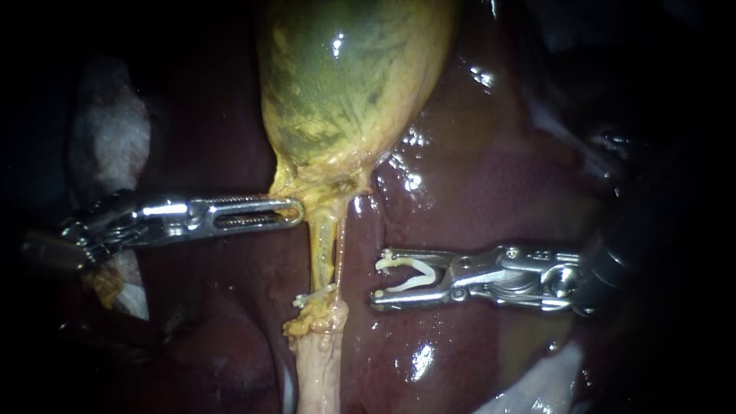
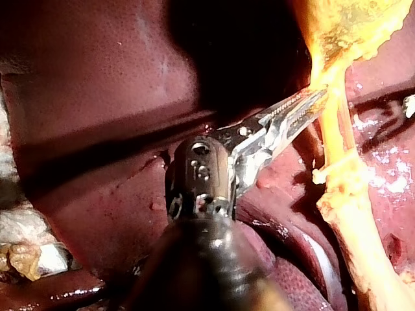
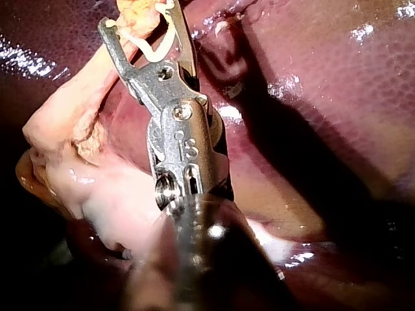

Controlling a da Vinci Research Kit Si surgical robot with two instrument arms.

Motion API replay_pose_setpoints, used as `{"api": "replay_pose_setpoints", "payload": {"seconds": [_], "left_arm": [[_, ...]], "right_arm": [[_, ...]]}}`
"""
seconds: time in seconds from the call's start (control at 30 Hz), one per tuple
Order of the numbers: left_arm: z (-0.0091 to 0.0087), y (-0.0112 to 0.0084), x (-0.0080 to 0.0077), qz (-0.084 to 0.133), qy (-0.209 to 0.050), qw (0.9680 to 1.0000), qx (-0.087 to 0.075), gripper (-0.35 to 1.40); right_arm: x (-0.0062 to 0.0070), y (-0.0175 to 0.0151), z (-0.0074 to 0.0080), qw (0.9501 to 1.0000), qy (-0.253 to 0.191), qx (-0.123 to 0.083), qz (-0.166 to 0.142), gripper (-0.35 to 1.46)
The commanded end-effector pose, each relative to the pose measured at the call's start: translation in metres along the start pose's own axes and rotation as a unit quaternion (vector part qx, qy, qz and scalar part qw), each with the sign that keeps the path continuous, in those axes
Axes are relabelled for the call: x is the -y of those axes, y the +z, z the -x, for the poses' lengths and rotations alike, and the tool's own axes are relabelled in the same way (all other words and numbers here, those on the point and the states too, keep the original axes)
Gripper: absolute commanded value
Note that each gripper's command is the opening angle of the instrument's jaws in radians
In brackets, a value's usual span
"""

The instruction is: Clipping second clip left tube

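Shows first clip (image 1: 314,297) set on tube (image 1: 326,241) below gallbladder (image 1: 345,77), mid-liver (image 1: 498,176) — second clip (image 1: 406,276) gripped by right instrument (image 1: 379,278) just beside tube, not yet applied, with left instrument (image 1: 297,212) clamped on gallbladder neck.

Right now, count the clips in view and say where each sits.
2. The applied clip lies across the tube below the gallbladder. The loaded clip, open, is held by the right instrument, beside that tube and apart from it. Others may be hidden behind tissue.
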Motion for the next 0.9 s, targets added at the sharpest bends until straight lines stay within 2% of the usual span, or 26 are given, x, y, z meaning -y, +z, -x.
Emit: {"api": "replay_pose_setpoints", "payload": {"seconds": [0.03,0.2,0.4,0.53,0.73,0.9], "left_arm": [[-0.0002,-0.0002,-0.0002,0.000,-0.002,1.0000,0.000,-0.06],[-0.0008,-0.0008,-0.0010,-0.001,-0.005,1.0000,-0.001,-0.06],[-0.0008,-0.0008,-0.0012,-0.002,-0.005,1.0000,-0.001,-0.06],[-0.0007,-0.0008,-0.0013,-0.002,-0.005,1.0000,-0.001,-0.06],[-0.0006,-0.0007,-0.0017,-0.002,-0.005,1.0000,-0.001,-0.06],[-0.0006,-0.0006,-0.0019,-0.002,-0.005,1.0000,-0.001,-0.06]], "right_arm": [[0.0001,0.0003,-0.0001,1.0000,0.005,0.000,0.001,0.58],[0.0006,0.0017,-0.0005,0.9994,0.033,-0.001,0.003,0.58],[0.0012,0.0040,-0.0012,0.9973,0.074,0.002,-0.006,0.58],[0.0014,0.0053,-0.0014,0.9968,0.080,0.001,-0.004,0.58],[0.0007,0.0063,-0.0014,0.9965,0.083,-0.001,-0.002,0.58],[-0.0005,0.0072,-0.0005,0.9963,0.086,-0.002,0.001,0.58]]}}
